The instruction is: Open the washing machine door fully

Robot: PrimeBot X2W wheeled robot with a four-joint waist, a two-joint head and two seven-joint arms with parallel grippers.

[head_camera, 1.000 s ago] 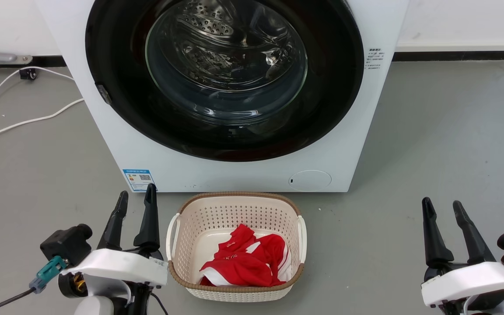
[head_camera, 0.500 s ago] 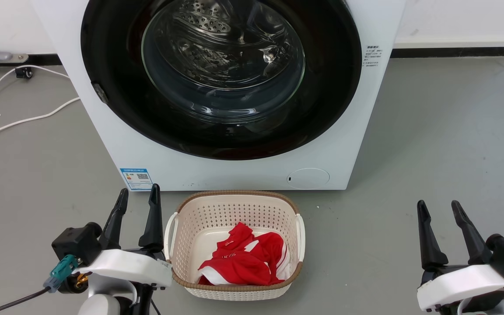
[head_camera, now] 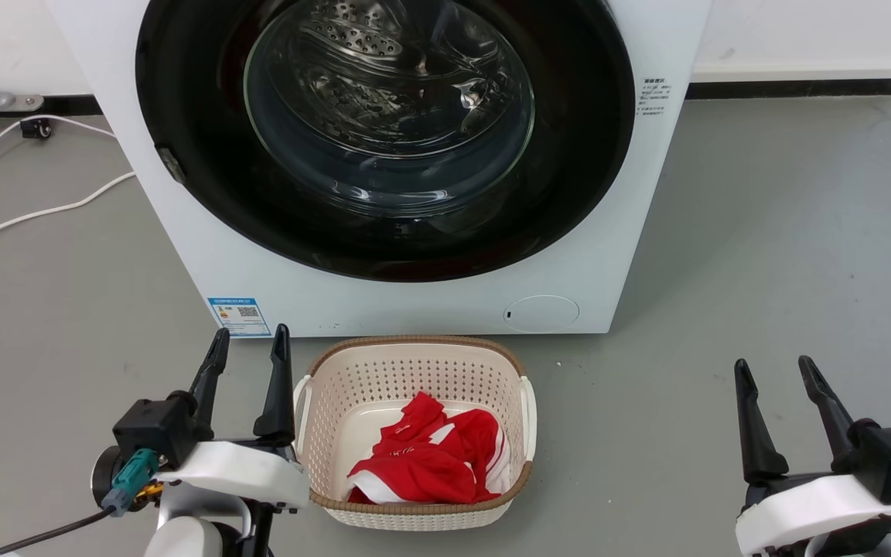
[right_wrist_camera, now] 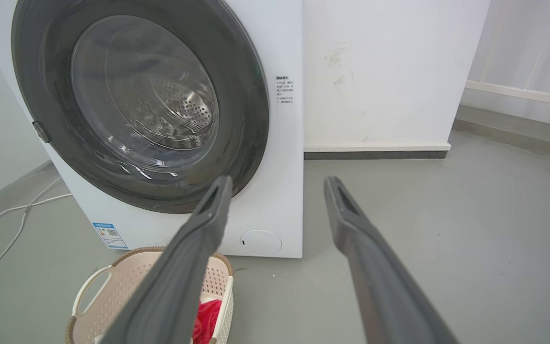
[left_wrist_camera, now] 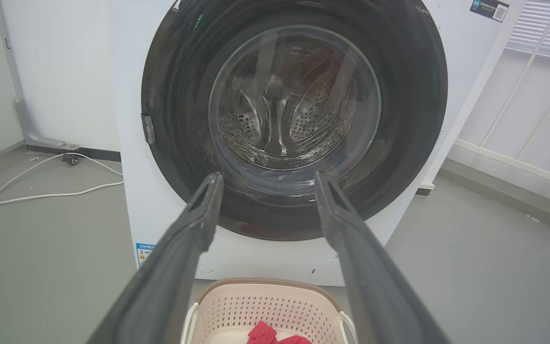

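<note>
I see the washing machine (head_camera: 384,305) at the far side of the grey floor (head_camera: 762,232), its white front facing me. The washing machine door (head_camera: 569,155) is closed and lies flush against that front. Its glossy black ring spans nearly the machine's width, and the perforated drum shows through the clear glass bowl at its centre. A small grey tab (head_camera: 169,164) sits on the door's left edge. Low on the front are a blue sticker (head_camera: 239,316) at the left and a round cap (head_camera: 542,313) at the right.

Just on the near side of the machine stands a pale perforated basket (head_camera: 414,343) with a red and white garment (head_camera: 430,464) lying in it.

My left gripper (head_camera: 250,334) hovers at the near left, just beside the basket's left handle. Its two fingers are apart, hold nothing and point toward the machine without touching it. My right gripper (head_camera: 772,363) hovers at the near right, well apart from basket and machine, with its fingers also spread and empty.

A white cable (head_camera: 43,213) trails over the floor left of the machine.
</note>
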